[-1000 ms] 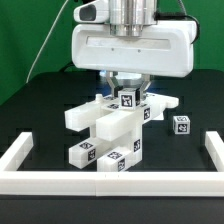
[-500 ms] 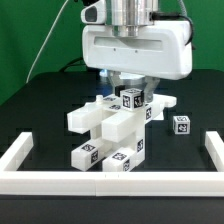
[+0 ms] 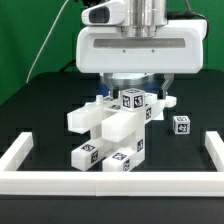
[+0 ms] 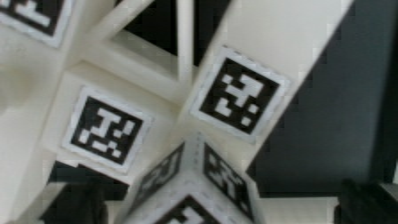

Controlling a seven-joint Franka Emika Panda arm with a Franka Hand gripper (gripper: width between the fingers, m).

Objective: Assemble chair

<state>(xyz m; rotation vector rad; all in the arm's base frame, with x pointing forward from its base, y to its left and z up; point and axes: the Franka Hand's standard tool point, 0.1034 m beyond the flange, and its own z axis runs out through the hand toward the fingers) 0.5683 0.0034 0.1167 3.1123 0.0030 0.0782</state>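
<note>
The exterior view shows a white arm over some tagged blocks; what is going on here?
A Panda arm is putting a chair together. Its gripper hangs low over the stacked chair parts on the black table. Whether it grips anything cannot be told. One small tagged part lies apart, toward the exterior view's right.

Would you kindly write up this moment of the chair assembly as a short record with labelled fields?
end effector: above the stacked parts; whether it is open or shut cannot be told
stacked parts: white tagged blocks piled together mid-table
loose block: tagged, lying apart on the exterior view's right
border rail: low, white, along the front and both sides
table: black
wrist view: blurred close-up of tags
</note>
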